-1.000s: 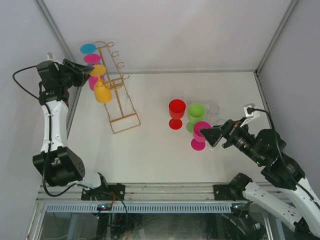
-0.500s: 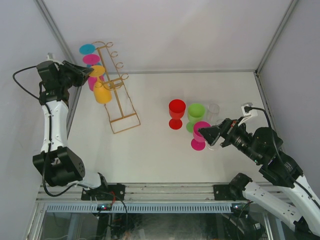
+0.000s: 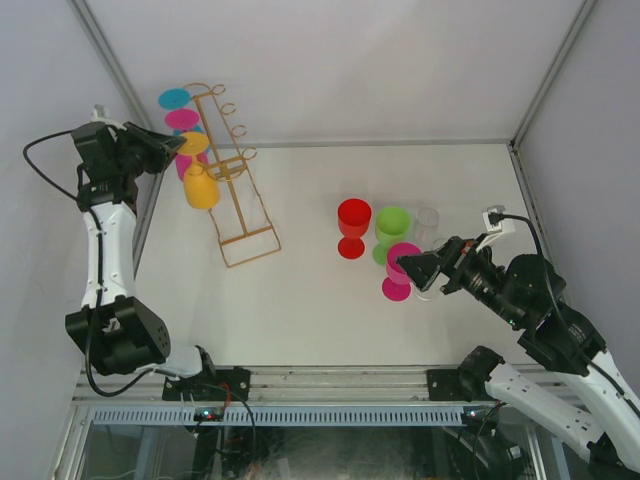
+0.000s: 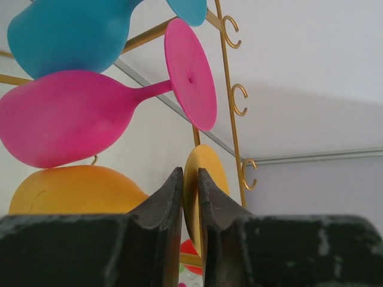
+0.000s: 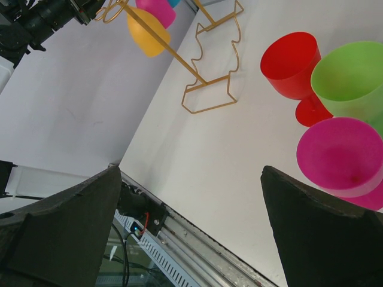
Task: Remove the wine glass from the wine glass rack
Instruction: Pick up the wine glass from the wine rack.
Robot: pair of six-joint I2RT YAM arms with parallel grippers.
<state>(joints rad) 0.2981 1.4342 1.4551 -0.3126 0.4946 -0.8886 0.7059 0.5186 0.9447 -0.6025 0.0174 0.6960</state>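
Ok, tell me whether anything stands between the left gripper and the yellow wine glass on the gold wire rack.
Nothing visible does. The left gripper pinches the round foot of the yellow plastic wine glass edge-on. The pink plastic wine glass hangs just above it on the gold wire rack, close but not in between.

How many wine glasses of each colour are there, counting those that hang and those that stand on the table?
blue glass: 1
pink glasses: 2, one hanging and one standing
yellow glass: 1
red glass: 1
green glass: 1
clear glasses: 2
Total: 8
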